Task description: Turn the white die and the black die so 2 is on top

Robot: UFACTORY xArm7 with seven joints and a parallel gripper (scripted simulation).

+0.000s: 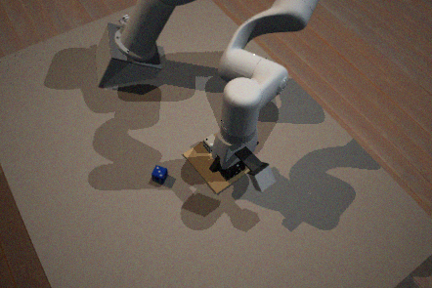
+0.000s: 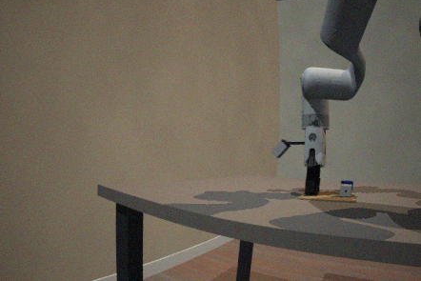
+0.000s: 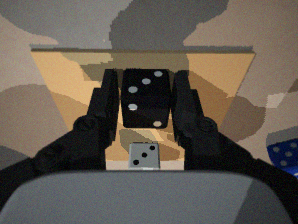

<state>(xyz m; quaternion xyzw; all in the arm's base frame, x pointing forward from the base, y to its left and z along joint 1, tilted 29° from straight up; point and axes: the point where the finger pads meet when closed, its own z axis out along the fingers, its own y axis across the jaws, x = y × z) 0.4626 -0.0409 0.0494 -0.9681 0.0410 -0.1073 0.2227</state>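
My gripper [image 1: 228,168] [image 2: 312,190] [image 3: 145,86] is open, its fingers low on either side of the black die [image 1: 235,171] [image 3: 145,102], with slim gaps in the wrist view. The black die rests on the tan mat [image 1: 207,174] [image 2: 333,198] [image 3: 220,70]. Its top face, the lower one in the wrist view, shows 2; the side towards the wrist camera shows 3. The white die [image 1: 208,143] [image 2: 346,190] [image 3: 145,159] stands on the mat near the edge. Its wrist-camera side shows 3 and its scene-camera-2 side shows one pip. I cannot read its top.
The blue die [image 1: 159,174] [image 2: 349,182] [image 3: 284,154] lies on the table [image 1: 122,237] [image 2: 200,217], off the mat and apart from it. The wrist camera housing [image 1: 262,179] [image 2: 280,149] sticks out from the gripper, on the side away from the white die.
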